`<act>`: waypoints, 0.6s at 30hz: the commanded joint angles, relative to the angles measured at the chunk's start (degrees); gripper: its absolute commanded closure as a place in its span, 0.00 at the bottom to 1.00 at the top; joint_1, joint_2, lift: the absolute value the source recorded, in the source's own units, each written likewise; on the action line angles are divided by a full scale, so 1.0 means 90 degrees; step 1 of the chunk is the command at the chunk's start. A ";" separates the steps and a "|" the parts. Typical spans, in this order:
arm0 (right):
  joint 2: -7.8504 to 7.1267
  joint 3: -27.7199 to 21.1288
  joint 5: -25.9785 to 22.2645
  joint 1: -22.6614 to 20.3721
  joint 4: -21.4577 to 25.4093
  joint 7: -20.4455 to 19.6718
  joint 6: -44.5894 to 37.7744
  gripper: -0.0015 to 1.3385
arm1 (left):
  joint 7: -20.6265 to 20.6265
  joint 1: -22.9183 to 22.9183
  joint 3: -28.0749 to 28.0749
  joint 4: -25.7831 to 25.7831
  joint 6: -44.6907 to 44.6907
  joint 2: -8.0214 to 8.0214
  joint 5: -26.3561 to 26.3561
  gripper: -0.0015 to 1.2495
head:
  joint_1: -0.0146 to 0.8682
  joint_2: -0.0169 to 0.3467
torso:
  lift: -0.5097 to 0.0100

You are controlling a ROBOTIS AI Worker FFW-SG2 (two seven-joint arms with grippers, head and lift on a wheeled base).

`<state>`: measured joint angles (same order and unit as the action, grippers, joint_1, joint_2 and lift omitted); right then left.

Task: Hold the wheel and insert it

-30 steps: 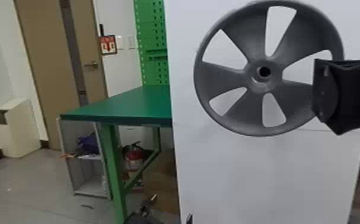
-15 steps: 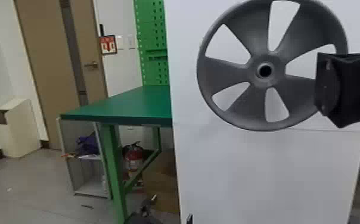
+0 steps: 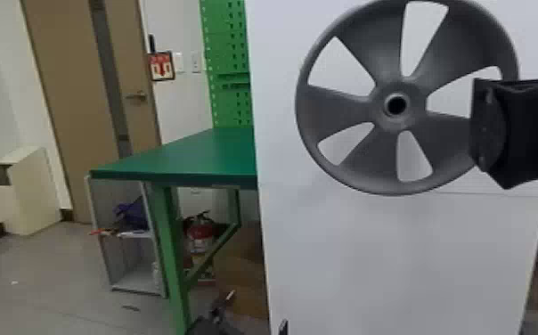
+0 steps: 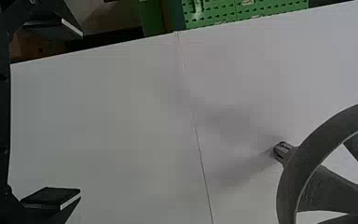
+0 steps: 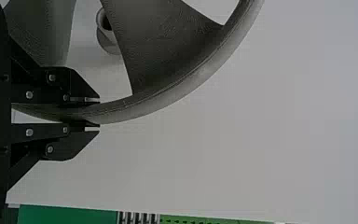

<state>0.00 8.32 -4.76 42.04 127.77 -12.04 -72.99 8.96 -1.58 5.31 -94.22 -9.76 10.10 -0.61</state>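
My right gripper point(image 3: 488, 129) holds the dark grey spoked wheel point(image 3: 332, 109) by its right side, up in front of the white panel point(image 3: 397, 258). In the right wrist view my right gripper point(image 5: 98, 114) is shut on the rim of the wheel point(image 5: 186, 84); a short grey cylinder point(image 5: 108, 39) shows between two spokes. Low in the head view is my left gripper point(image 3: 254, 314). In the left wrist view my left gripper point(image 4: 79, 114) stands wide open with nothing between its fingers, away from the wheel point(image 4: 307, 163). A small grey fitting point(image 4: 283, 151) appears beside the rim; whether wheel and fitting touch, I cannot tell.
Left of the panel stands a green table point(image 3: 183, 156) with a green pegboard point(image 3: 228, 58) behind it. Below are a small grey shelf point(image 3: 134, 285) and a red fire extinguisher point(image 3: 200, 231). A door point(image 3: 67, 98) is farther back on the left.
The wheel and my right gripper have shifted slightly upward, and the wheel's tilt has changed a little, with the grip still on its rim. My left gripper looks unmoved.
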 commanded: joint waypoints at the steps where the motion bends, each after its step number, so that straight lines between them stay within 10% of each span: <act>1: 0.0006 0.0003 0.0031 0.0046 -0.0056 0.0000 0.0014 0.91 | 0.0000 0.0000 -0.0004 0.0000 0.0000 0.0001 0.0000 0.08 | 0.34 0.90 | 0.05; 18: 0.0006 -0.0046 0.0041 0.0251 -0.0447 0.0000 0.0111 0.91 | 0.0000 0.0010 0.0016 0.0010 0.0000 0.0001 0.0000 0.08 | 0.34 0.90 | 0.05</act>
<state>0.00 8.34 -4.44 44.01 124.51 -12.04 -72.20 8.96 -1.50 5.39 -94.22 -9.76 10.10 -0.61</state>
